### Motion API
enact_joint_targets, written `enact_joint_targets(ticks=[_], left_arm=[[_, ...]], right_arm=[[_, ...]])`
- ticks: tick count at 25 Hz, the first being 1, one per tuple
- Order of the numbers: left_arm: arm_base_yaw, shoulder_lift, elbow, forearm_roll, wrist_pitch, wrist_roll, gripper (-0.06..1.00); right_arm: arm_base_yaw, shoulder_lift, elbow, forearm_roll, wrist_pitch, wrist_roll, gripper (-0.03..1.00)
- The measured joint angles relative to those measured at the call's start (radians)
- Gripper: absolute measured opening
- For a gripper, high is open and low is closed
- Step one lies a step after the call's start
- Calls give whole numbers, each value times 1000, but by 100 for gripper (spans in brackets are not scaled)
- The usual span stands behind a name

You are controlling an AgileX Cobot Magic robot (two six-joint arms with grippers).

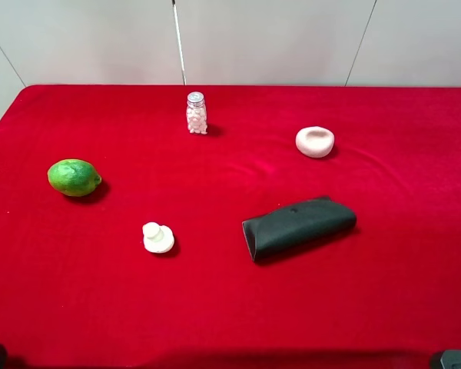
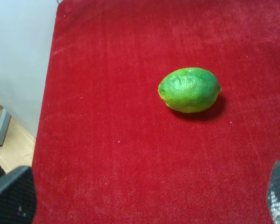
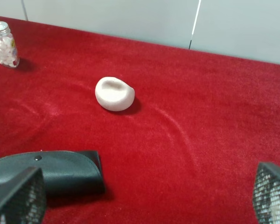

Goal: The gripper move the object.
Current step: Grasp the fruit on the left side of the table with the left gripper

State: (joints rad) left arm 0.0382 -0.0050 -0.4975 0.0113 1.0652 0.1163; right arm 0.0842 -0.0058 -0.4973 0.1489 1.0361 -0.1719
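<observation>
The green lime [image 1: 74, 177] lies on the red cloth at the left of the table, nub end pointing right. In the left wrist view the lime [image 2: 190, 89] lies ahead of my left gripper [image 2: 144, 200], well apart from it. The gripper's two dark fingertips [image 2: 11, 196] stand wide apart with nothing between them. My right gripper [image 3: 144, 196] is also open and empty; it hovers near the dark pouch [image 3: 51, 170]. In the high view only dark bits of the arms show at the bottom corners.
A small white knob piece [image 1: 158, 237] sits front-centre. The dark rolled pouch [image 1: 298, 227] lies right of centre. A small bottle of white pills [image 1: 196, 113] stands at the back. A white bowl-like lump [image 1: 315, 141] sits back right. The table's left edge [image 2: 44, 116] runs near the lime.
</observation>
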Motion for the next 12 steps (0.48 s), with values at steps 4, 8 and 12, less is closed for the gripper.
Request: enact_joint_targets(ticks=[4, 8, 12], left_arm=[[0, 0, 0, 0, 0, 0, 97], [0, 0, 0, 0, 0, 0, 97], [0, 0, 0, 0, 0, 0, 97]], right_arm=[[0, 0, 0, 0, 0, 0, 69], [0, 0, 0, 0, 0, 0, 69], [0, 0, 0, 0, 0, 0, 69]])
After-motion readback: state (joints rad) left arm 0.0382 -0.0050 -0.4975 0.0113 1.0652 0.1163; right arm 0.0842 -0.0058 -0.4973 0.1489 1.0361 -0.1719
